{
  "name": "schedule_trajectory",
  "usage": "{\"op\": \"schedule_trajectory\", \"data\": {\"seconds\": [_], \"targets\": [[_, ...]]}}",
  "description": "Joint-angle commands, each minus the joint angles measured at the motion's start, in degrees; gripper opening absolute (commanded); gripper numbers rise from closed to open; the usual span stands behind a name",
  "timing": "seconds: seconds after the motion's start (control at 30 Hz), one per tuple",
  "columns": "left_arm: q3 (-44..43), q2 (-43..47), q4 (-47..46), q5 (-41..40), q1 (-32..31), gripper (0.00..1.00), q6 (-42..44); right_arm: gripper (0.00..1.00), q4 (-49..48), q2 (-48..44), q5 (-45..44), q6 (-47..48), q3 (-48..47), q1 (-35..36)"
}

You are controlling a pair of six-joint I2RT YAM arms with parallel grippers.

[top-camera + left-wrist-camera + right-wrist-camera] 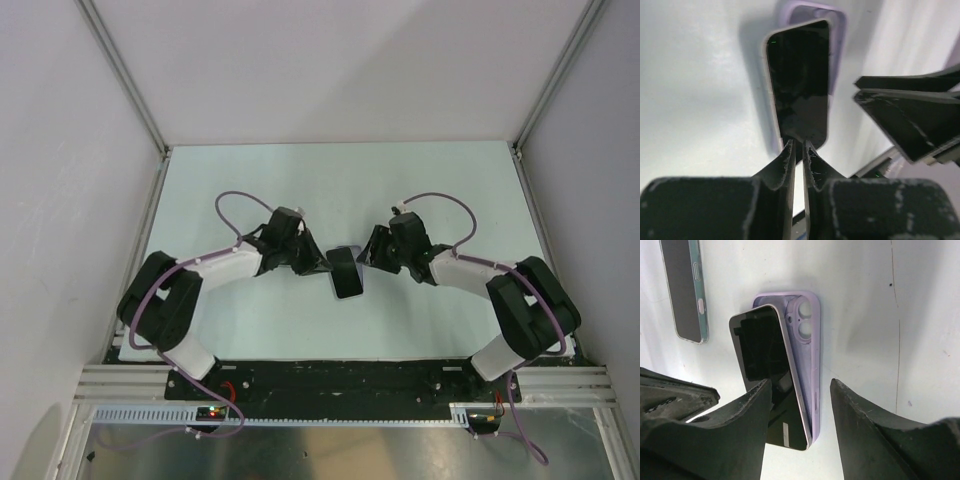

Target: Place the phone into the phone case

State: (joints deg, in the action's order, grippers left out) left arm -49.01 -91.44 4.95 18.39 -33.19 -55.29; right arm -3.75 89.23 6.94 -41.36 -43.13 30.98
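Observation:
The black phone leans on its side in the lilac phone case. Its right long edge sits in the case and its left edge is raised. In the left wrist view my left gripper is nearly closed, and the near end of the phone lies beyond its tips. My right gripper is open, one finger on each side of the near end of phone and case. From above, the phone lies between the left gripper and the right gripper.
A second phone-sized device in a teal-edged cover lies flat at the far left of the right wrist view. The pale table is walled at the back and on both sides. The right gripper's fingers stand close beside the left one's.

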Motion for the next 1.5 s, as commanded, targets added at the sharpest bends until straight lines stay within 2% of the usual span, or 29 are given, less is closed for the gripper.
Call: {"op": "schedule_trajectory", "data": {"seconds": [0.0, 0.17, 0.47, 0.67, 0.97, 1.2, 1.47], "targets": [[-3.63, -2.33, 10.26, -7.13, 0.19, 0.13, 6.62, 0.56, -0.3, 1.52, 1.21, 3.06, -2.94, -0.47], [-4.53, -2.24, 12.7, -10.22, 0.19, 0.18, 8.09, 0.55, -0.44, 3.04, 1.75, 3.18, -3.93, -0.53], [-7.91, -5.42, 12.69, -9.05, -0.37, 0.27, 8.47, 0.51, -0.46, 6.1, 1.91, 2.96, -6.28, -0.57], [-10.18, -8.19, 12.75, -9.05, -0.38, 0.21, 8.57, 0.41, 0.42, 7.33, 1.42, 2.91, -8.02, -0.57], [-12.24, -11.53, 12.68, -9.39, -0.38, 0.15, 8.42, 0.35, 1.23, 8.17, -0.37, 2.58, -9.14, -0.66], [-14.72, -13.71, 12.76, -8.96, -0.33, 0.14, 8.72, 0.19, 3.19, 8.55, -4.49, 1.18, -9.84, -0.93], [-17.44, -15.85, 12.8, -7.83, -0.38, 0.15, 8.88, 0.16, 3.48, 9.0, -4.5, 1.27, -10.17, -1.56]]}}
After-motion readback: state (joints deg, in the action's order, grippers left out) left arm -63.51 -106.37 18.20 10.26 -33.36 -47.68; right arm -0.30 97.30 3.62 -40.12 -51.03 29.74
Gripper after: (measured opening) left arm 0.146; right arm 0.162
